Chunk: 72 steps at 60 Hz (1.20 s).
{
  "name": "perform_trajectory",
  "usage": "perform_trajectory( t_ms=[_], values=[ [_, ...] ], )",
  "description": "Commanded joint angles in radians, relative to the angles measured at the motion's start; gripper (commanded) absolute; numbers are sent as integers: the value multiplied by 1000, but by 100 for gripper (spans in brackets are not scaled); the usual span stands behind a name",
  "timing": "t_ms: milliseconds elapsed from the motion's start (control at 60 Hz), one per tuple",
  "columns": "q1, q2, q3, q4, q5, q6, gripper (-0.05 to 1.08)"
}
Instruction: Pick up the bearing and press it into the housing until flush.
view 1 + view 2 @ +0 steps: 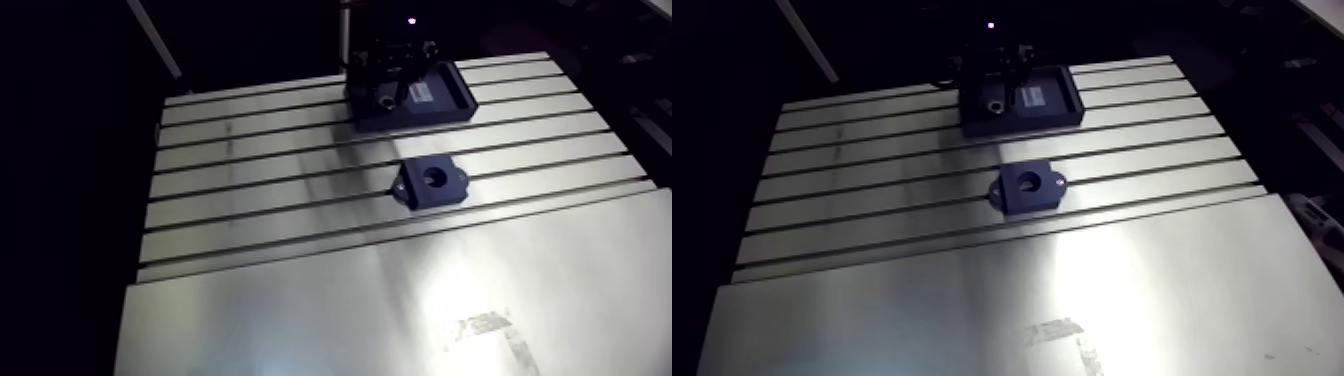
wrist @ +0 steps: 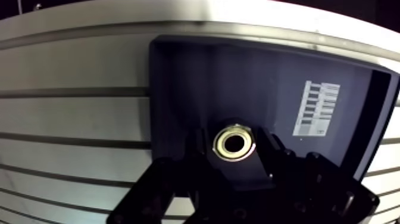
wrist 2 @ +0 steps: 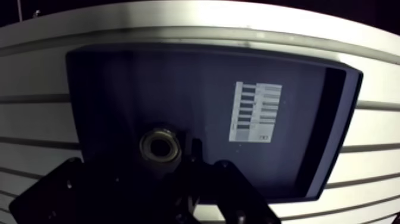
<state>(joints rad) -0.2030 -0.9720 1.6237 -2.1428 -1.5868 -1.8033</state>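
Nearest, the black housing (image 1: 432, 182) sits mid-tabletop (image 1: 300, 300), its round bore facing up. At about 12 o'clock from it, toward the far edge, lies a dark tray (image 1: 1057, 100). The bearing (image 2: 234, 145) rests flat on the tray floor, at 8 o'clock from a white label (image 2: 316, 110). The gripper (image 2: 234, 149) hangs over it, fingers parted either side of the ring, gripping nothing.

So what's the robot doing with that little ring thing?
The robot arm's pincer is down over a dark tray at the far end of the table, right at the small metal bearing lying in it. It looks about to pick the bearing up. The black housing sits alone in the middle of the table, its round hole empty, waiting for the bearing.
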Motion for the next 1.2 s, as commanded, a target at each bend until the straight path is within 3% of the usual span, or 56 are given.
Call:
perform_trajectory(
  t_ms=[17, 1200],
  values=[
    [0, 0, 0, -1, 0, 0, 46],
    [-3, 6, -5, 0, 0, -1, 52]
  ],
)
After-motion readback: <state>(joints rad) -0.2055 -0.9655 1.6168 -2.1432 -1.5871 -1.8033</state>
